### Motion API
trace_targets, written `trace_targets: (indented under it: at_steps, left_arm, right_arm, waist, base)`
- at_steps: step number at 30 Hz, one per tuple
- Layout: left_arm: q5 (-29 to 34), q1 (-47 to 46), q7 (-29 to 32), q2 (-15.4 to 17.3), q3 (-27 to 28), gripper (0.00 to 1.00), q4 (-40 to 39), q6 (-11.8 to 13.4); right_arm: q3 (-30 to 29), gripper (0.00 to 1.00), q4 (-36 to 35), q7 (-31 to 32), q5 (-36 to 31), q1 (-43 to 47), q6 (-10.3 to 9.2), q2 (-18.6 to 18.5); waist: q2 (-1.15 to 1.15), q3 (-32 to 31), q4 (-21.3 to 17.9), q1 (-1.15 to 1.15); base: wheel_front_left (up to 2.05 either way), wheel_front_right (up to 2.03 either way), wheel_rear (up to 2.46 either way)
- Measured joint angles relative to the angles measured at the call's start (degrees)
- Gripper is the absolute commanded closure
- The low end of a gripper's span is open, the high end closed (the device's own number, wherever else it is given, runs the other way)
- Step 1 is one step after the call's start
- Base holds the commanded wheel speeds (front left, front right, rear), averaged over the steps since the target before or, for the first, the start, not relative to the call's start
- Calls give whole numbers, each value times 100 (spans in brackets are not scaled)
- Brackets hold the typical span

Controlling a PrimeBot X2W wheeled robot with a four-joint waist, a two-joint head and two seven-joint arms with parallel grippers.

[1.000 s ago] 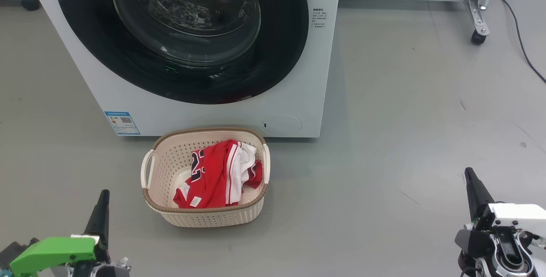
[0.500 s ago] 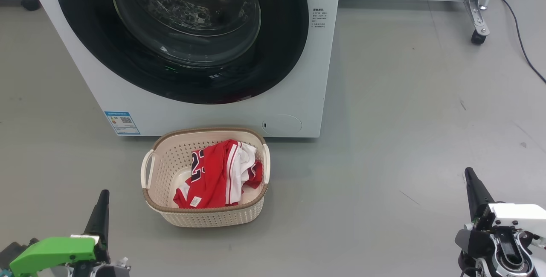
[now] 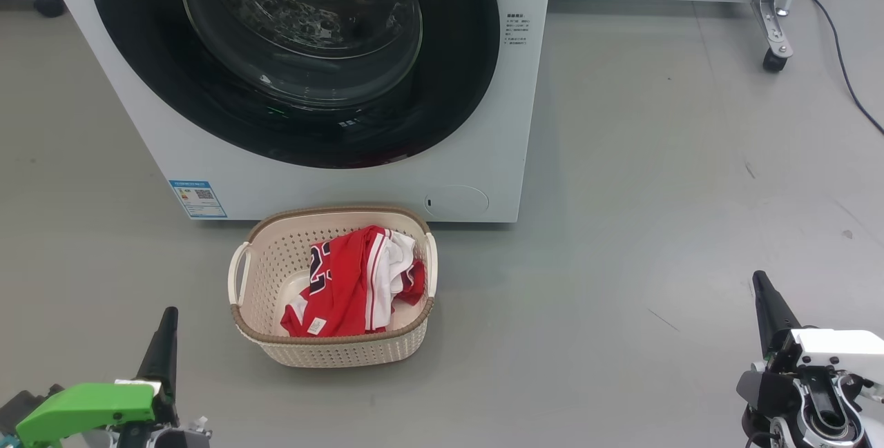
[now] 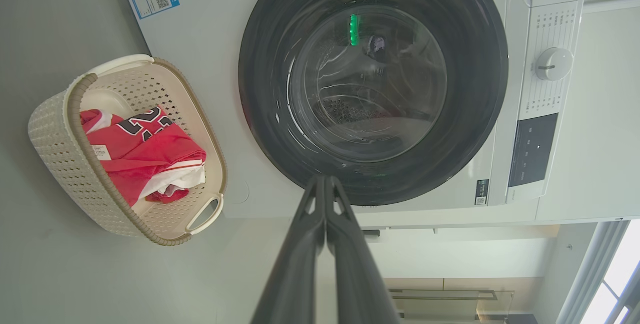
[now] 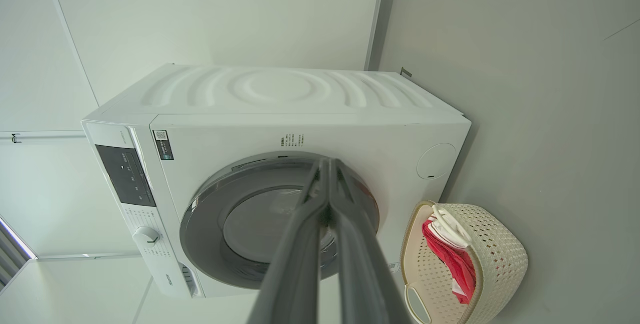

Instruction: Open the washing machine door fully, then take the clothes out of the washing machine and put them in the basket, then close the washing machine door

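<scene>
Site is reading as a lab or test bay set up as a laundry corner. The washing machine [image 3: 514, 158] is standing free on a bare, smooth grey floor [image 3: 656, 158], with scuff marks showing. Plain white wall panels [image 5: 225, 14] with straight seams are running behind it. A metal frame leg [image 3: 773, 20] is resting on a caster at the back right, and a black cable [image 3: 841, 61] is trailing loose beside it. The basket [image 3: 331, 355] is sitting on the floor before the machine. Daylight is coming through a window [image 4: 615, 274].
</scene>
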Motion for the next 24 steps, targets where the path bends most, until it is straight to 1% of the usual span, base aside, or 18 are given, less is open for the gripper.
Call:
trace_targets:
  at_steps: [24]
  left_arm:
    - [0, -2, 0, 0, 12, 100, -1, 0]
  right_arm:
    - [-4, 100, -1, 0, 0, 0, 0, 1]
  waist:
    - [0, 1, 0, 0]
  base:
    - [0, 0, 0]
